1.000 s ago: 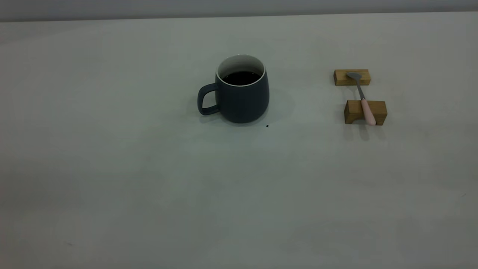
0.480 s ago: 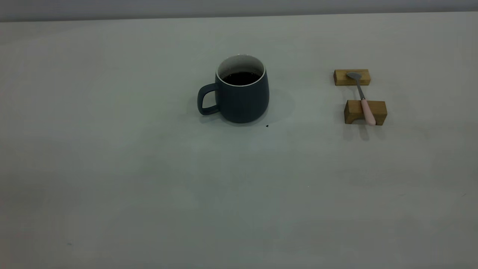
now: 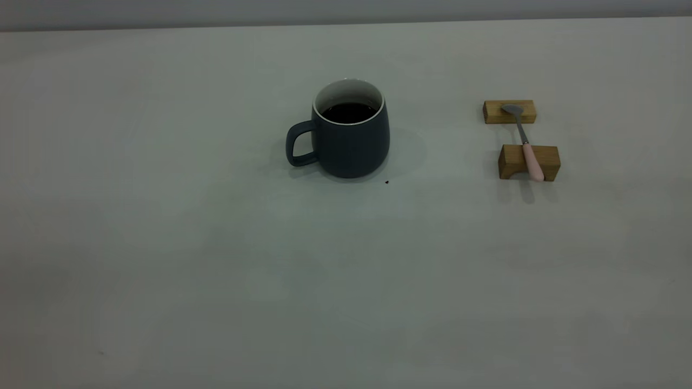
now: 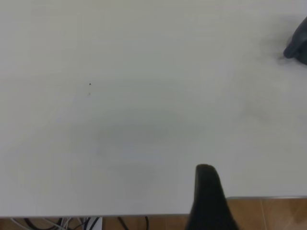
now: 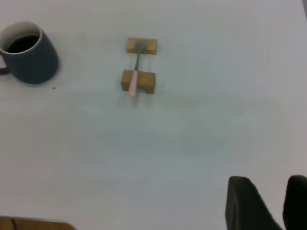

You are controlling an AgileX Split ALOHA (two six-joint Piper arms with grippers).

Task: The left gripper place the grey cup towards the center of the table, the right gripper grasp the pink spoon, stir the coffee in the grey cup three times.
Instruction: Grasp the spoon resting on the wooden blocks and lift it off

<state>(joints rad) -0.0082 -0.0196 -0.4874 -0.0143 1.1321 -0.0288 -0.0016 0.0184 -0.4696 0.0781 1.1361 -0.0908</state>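
Both grippers sit back at the near table edge, nothing held, cup and spoon untouched.

We see two black fingers of the right gripper [image 5: 271,203] with a narrow gap between them and nothing in it, hovering over bare table [image 3: 216,259] well away from the spoon. Of the left gripper [image 4: 207,199] we catch only one dark finger, but its jaws stand wide open. Out from there, the grey cup [image 3: 346,132] stands upright near mid-table, handle toward the left arm's side, coffee [image 3: 349,112] inside. Well to its right, the pink spoon [image 3: 525,145] lies bridged across two wooden blocks [image 3: 529,162].
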